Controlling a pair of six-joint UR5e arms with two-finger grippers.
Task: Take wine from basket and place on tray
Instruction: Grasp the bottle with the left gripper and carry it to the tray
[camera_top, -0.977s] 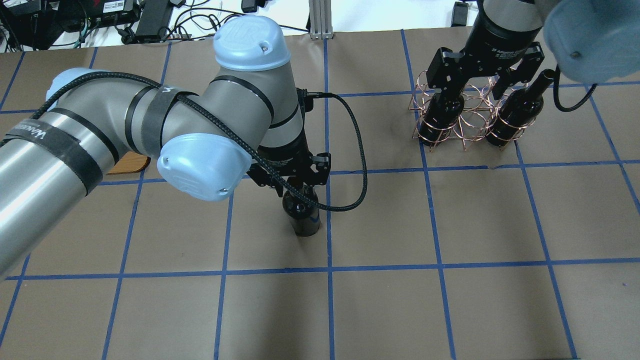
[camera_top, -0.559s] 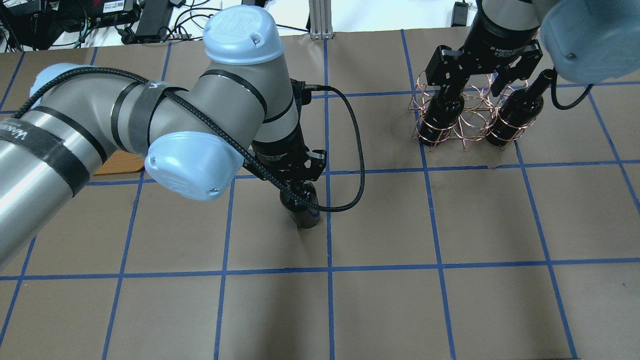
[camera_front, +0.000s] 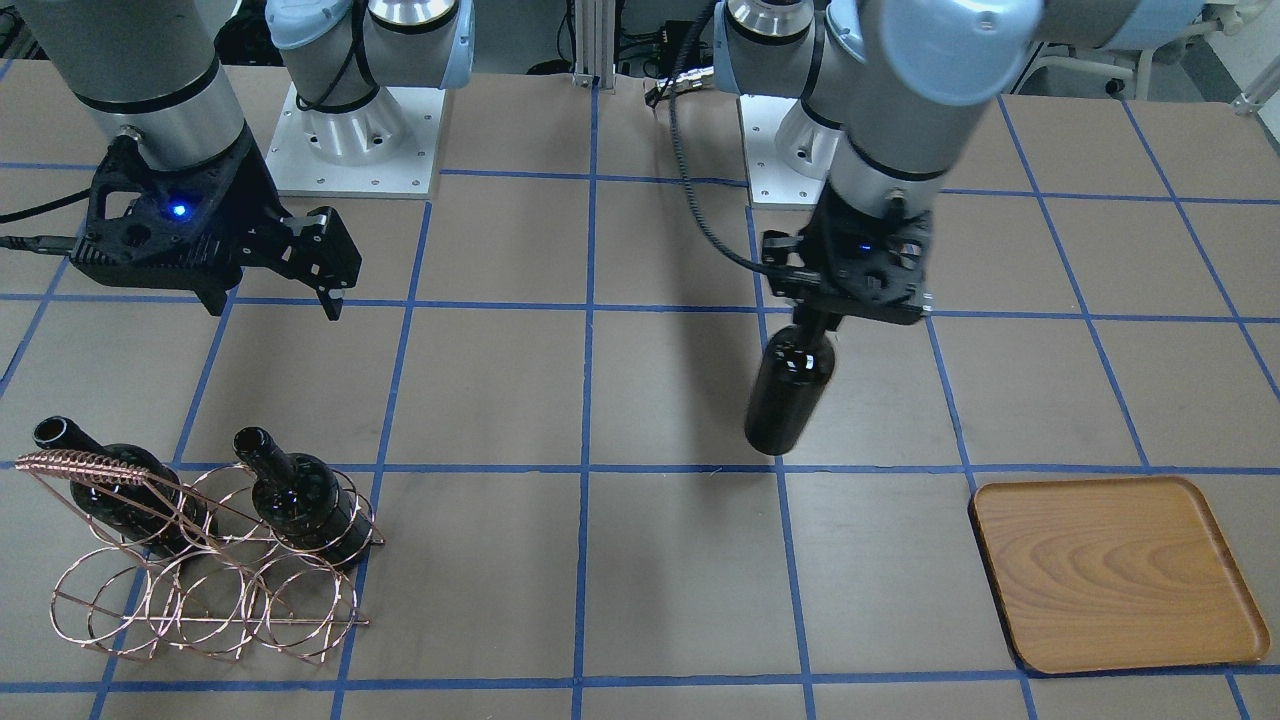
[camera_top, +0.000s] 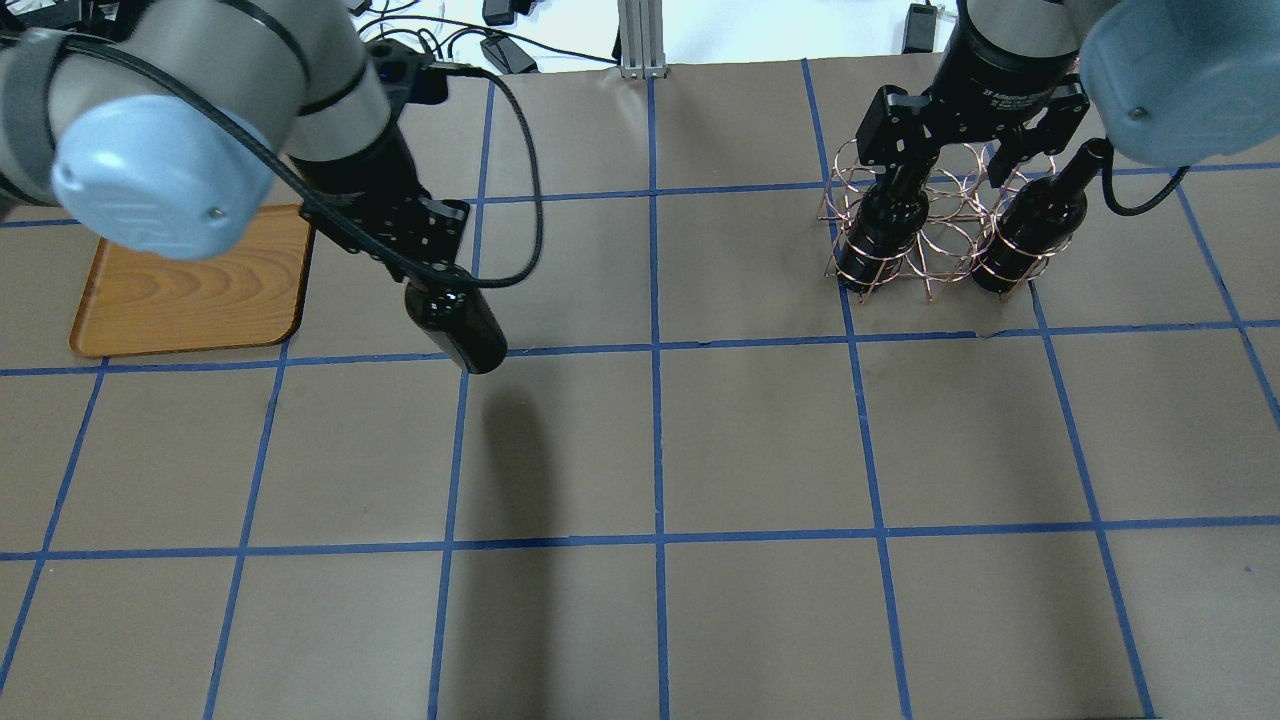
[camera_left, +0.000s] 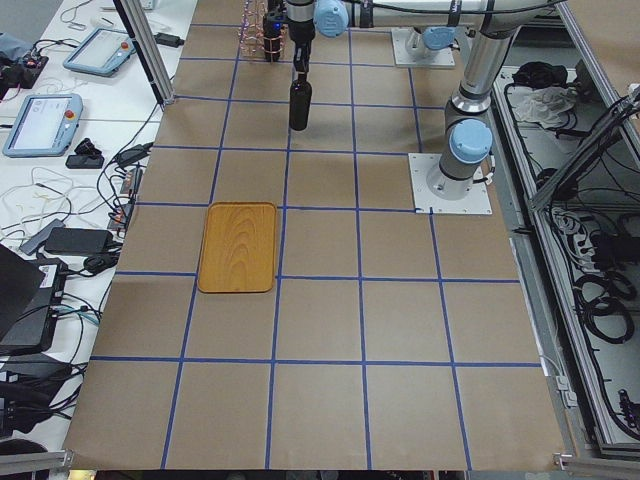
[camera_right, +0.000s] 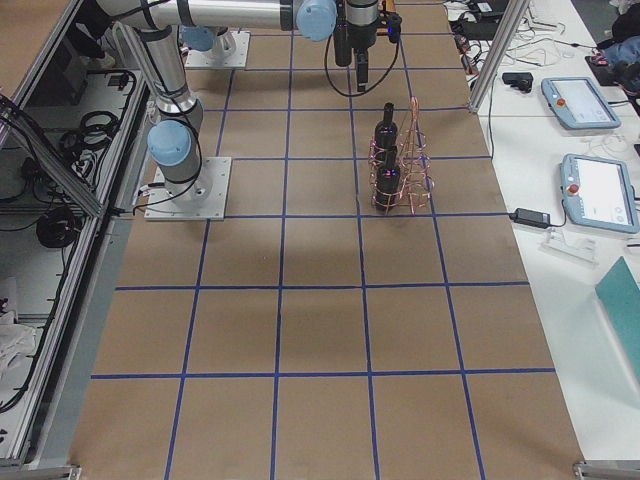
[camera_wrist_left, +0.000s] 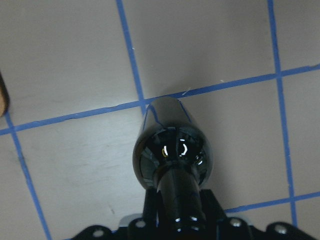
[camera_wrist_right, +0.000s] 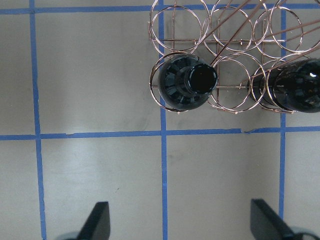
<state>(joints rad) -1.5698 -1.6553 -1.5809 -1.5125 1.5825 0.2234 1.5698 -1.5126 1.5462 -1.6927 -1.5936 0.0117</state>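
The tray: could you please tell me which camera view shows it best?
Exterior front-facing: the tray is whole, unobstructed and large, grain and rim clear. Exterior left shows it whole but small; overhead has the left arm covering part; the left wrist catches only a sliver.

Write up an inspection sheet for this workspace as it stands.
Surface: brown table with a blue tape grid.
Job's things: one wine hangs tilted by its neck, short of the empty tray; two bottles sit in the basket.
Clutter: nothing seen.
Grippers: left gripper shut on the wine; right gripper open, above the basket.
Cables: black braided cable loops off the left wrist.
Surroundings: teach pendants on the side bench.
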